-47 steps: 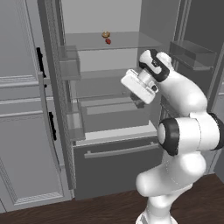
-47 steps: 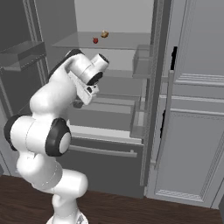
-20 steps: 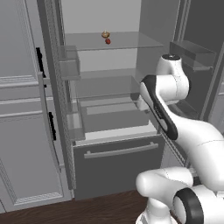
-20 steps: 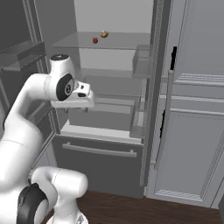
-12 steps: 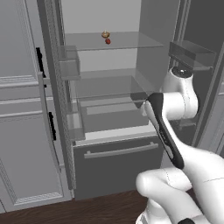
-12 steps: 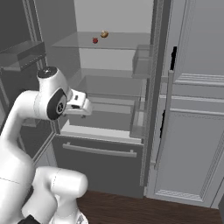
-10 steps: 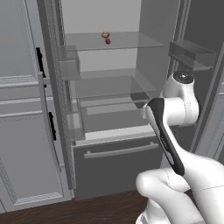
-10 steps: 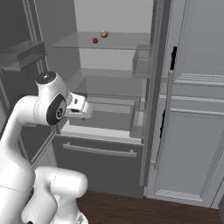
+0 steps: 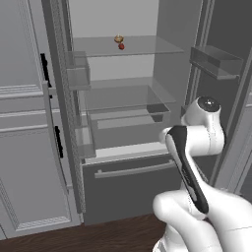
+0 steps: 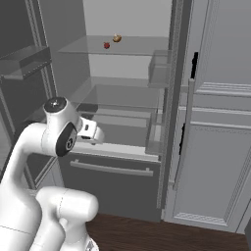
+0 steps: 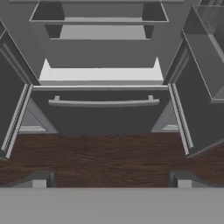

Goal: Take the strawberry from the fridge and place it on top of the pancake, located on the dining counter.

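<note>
We face the fridge [image 9: 123, 123] with both upper doors swung wide, so its middle stands open between the door edges, and the door bins [image 9: 216, 60] jut in from either side. Below the shelves the bottom drawer [image 11: 103, 109] is shut, its bar handle [image 11: 103, 103] running across the front, and dark wood floor [image 11: 100, 157] lies bare before it. Our arm [image 9: 189, 162] is folded low in front of the drawer, the elbow raised and the wrist turned down, with the hand held below the lower shelf edge in the right base view. The gripper [image 11: 109, 179] looks toward the drawer and floor; its two tips sit far apart at the bottom corners of the hand view, so the fingers [image 11: 39, 179] are spread wide with nothing between them. The strawberry [image 9: 121, 47] rests on the top glass shelf [image 9: 147, 47], well above the hand, just beside a small tan item [image 9: 118, 38] that sits a little farther back. The lower shelf [image 9: 128, 98] and the clear bin [image 9: 125, 118] under it hold nothing we can make out.
</note>
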Robot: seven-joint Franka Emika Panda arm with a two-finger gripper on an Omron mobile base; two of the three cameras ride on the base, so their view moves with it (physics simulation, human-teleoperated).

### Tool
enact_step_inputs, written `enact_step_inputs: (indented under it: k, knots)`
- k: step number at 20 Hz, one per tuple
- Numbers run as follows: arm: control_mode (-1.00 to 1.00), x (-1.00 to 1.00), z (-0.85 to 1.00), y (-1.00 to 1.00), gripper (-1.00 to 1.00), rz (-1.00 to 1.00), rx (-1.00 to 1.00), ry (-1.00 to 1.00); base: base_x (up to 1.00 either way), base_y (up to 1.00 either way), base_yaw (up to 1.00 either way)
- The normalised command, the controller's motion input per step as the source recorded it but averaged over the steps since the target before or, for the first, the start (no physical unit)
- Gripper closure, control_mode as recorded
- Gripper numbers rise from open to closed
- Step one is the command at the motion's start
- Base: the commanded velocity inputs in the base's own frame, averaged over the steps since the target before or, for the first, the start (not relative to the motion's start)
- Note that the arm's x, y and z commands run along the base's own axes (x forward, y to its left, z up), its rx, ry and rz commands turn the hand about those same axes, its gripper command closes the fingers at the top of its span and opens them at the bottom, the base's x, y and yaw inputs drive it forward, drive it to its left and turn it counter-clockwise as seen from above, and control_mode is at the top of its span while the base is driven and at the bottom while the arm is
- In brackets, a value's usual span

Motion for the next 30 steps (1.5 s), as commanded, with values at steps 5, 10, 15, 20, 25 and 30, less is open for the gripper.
enact_step_inputs:
  k: [5, 10, 15, 20, 25, 30]
  knots:
    - [-1.0, -0.27, -0.16, 0.01, -1.0, -0.03, 0.0, 0.0, 0.0, 0.0, 0.0]
    - [-1.0, -0.05, -0.15, 0.01, -1.0, 0.0, 0.0, 0.0, 0.0, 0.0, 0.0]
    - [-1.0, 0.0, 0.0, 0.0, -1.0, 0.0, 0.0, 0.0, 0.0, 0.0, 0.0]
    - [1.0, 0.02, 0.0, 0.0, -1.0, 0.0, 0.0, 0.0, 0.49, 0.11, 0.02]
    - [1.0, 0.0, 0.0, 0.0, -1.0, 0.0, 0.0, 0.0, 0.91, 0.21, 0.01]
    - [1.0, 0.0, 0.0, 0.0, -1.0, 0.0, 0.0, 0.0, 0.81, 0.2, 0.0]
